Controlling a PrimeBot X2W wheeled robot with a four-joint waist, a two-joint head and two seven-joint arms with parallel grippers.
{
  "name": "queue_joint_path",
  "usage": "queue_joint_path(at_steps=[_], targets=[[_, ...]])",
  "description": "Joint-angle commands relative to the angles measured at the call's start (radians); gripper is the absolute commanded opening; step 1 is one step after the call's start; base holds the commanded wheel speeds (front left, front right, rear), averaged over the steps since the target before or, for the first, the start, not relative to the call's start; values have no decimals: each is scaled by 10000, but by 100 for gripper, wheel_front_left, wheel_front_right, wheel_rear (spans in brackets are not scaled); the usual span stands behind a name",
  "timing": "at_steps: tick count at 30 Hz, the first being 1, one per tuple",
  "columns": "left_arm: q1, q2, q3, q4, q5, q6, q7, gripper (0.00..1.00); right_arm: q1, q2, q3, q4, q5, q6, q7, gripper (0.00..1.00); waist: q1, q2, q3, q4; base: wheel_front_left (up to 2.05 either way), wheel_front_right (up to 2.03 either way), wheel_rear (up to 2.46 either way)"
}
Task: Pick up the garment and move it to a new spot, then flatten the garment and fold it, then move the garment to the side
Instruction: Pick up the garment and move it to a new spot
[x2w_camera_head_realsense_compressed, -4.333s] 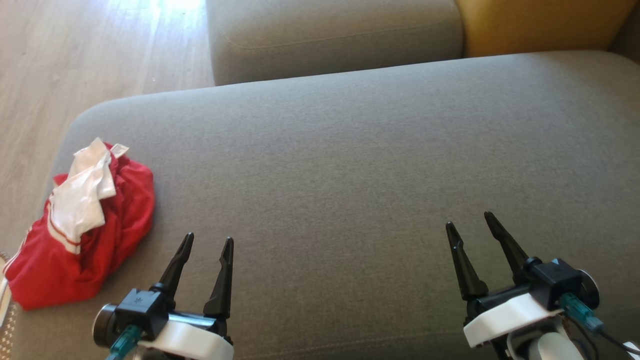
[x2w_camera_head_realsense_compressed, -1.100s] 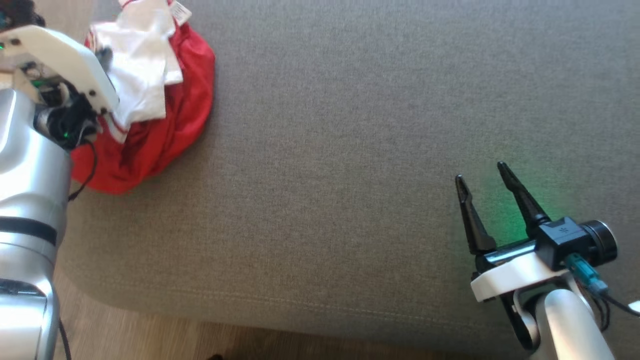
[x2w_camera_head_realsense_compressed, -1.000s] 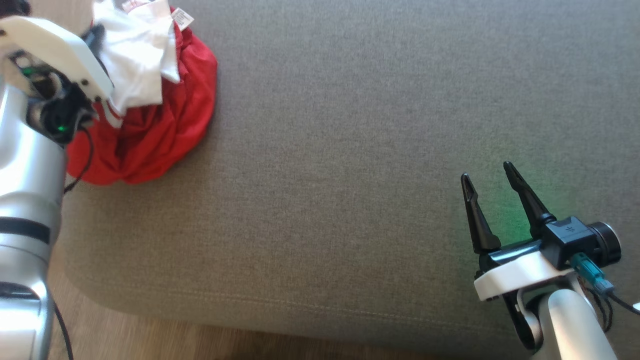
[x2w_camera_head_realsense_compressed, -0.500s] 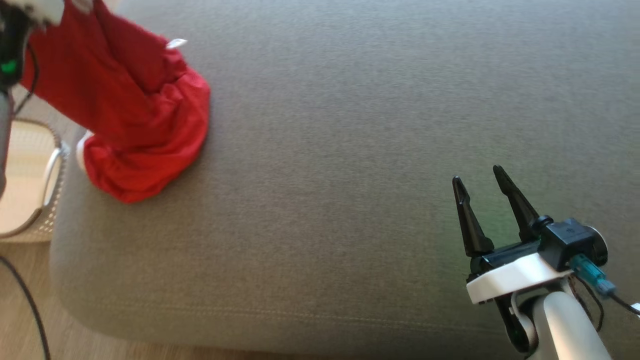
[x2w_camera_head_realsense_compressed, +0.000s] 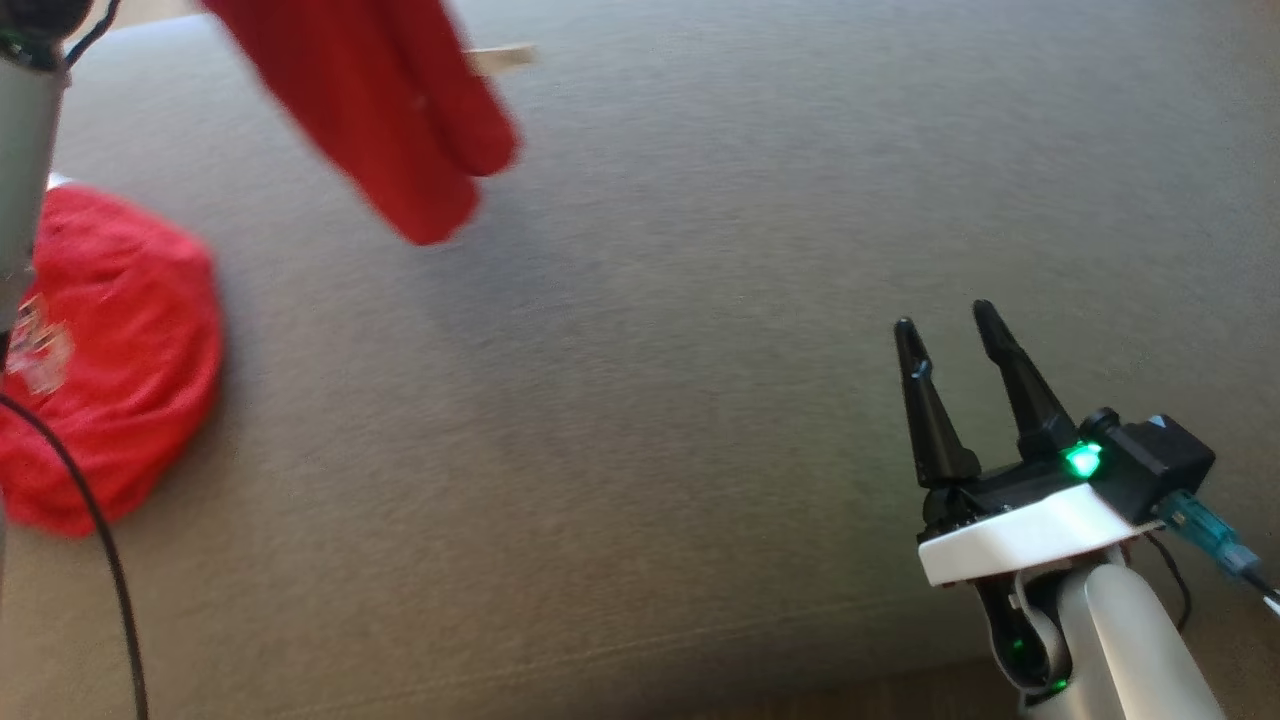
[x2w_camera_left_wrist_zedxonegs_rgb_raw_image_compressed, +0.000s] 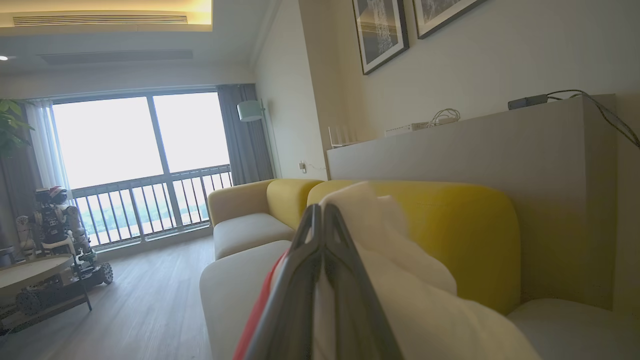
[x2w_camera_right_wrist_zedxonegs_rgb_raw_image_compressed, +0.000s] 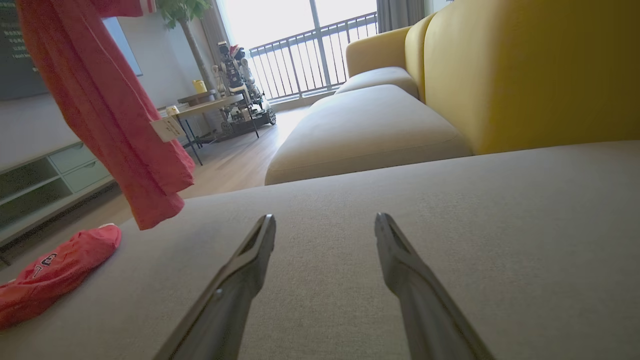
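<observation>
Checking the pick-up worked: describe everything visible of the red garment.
The red garment hangs in the air, soft thin cloth with a white label, pinched in the shut left tool beside white fabric. Its free end clears the grey cushion. A red heap lies there; whether joined, unclear.

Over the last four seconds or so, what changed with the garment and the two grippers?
The left gripper, open at rest then, went left, shut on the garment and lifted it; it now hangs clear of the sofa cushion. A red heap stayed on the cushion. The right gripper stayed open above the cushion. The head camera shifted as well.
</observation>
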Motion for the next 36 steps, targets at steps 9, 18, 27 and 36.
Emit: queue_joint_path(at_steps=[9, 18, 27, 36], targets=[[-757, -341, -306, -1266, 156, -17, 10, 0, -338, 3, 880, -986, 1155, 0, -93, 100, 0, 0, 341, -2954, 0, 0, 0], [891, -1118, -1328, -891, 77, 114, -103, 0, -232, 3, 874, -1298, 1905, 0, -93, 100, 0, 0, 1036, -4129, 0, 0, 0], [3894, -1472, -1632, 1358, 452, 813, -2041, 0, -331, 3, 1102, -1430, 2234, 0, -93, 100, 0, 0, 1454, -4021, 0, 0, 0], [5199, -2165, 10, 266, 1672, 1127, -2117, 100, -358, 3, 1236, -1255, 1699, 0, -93, 100, 0, 0, 916, -2998, 0, 0, 0]])
